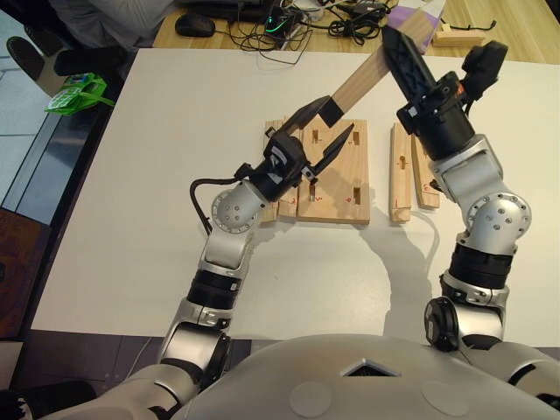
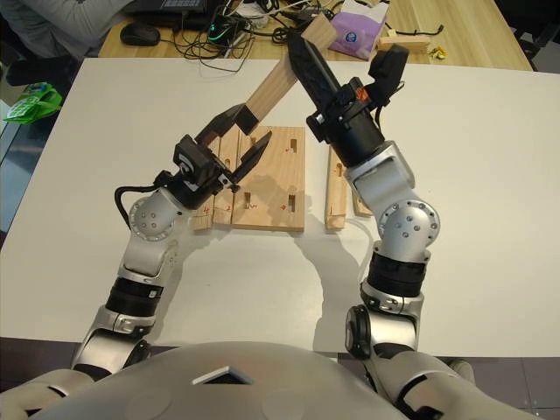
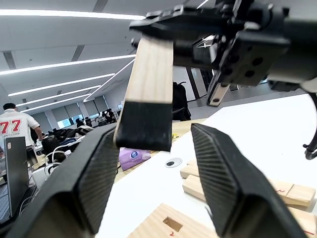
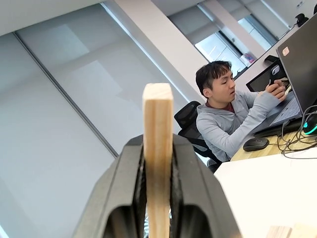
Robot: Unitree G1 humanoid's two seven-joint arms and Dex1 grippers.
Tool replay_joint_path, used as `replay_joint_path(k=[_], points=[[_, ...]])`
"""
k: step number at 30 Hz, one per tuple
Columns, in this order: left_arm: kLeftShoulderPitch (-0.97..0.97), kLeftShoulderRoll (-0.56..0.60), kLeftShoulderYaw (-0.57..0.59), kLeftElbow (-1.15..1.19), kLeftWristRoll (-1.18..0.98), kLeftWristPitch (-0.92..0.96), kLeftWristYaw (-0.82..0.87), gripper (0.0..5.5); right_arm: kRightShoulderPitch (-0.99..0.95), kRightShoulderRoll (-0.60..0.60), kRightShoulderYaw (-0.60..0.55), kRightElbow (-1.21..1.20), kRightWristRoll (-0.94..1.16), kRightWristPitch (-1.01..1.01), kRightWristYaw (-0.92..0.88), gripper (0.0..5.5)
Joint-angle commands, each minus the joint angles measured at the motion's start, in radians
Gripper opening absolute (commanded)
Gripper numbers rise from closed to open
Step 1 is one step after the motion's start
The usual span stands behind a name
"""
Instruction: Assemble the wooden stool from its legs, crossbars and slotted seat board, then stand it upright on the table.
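Wooden leg [image 1: 360,80] raised aslant over slotted seat board [image 1: 346,188], upper part clamped by right gripper [image 1: 398,51], black-capped lower end between wide-spread fingers of left gripper [image 1: 337,115], contact unclear, board flat on white table [image 1: 175,131], loose wooden pieces [image 1: 402,175] just beside.

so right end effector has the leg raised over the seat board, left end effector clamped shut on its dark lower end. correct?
Not quite. The left end effector is open: the left wrist view shows its fingers spread either side of the leg, with a clear gap beside the dark end. The rest holds: the right end effector grips the leg, raised over the seat board.
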Motion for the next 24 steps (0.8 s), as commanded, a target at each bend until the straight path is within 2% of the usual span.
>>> replay_joint_path(k=[1, 7, 15, 24], points=[[-0.007, 0.013, 0.046, 0.078, 0.059, -0.025, 0.064, 3.11, -0.008, -0.005, 0.001, 0.004, -0.04, -0.031, -0.004, 0.39], [-0.025, 0.029, 0.116, 0.122, 0.071, -0.025, 0.128, 3.17, 0.003, -0.044, -0.001, 0.01, -0.186, -0.109, -0.009, 0.39], [-0.023, 0.029, 0.145, 0.116, 0.066, -0.016, 0.158, 3.17, 0.008, -0.062, -0.004, 0.025, -0.392, -0.227, -0.053, 0.39], [-0.019, 0.032, 0.161, 0.111, 0.062, -0.003, 0.167, 3.17, 0.075, -0.074, 0.045, 0.052, -0.602, -0.347, -0.051, 0.39]])
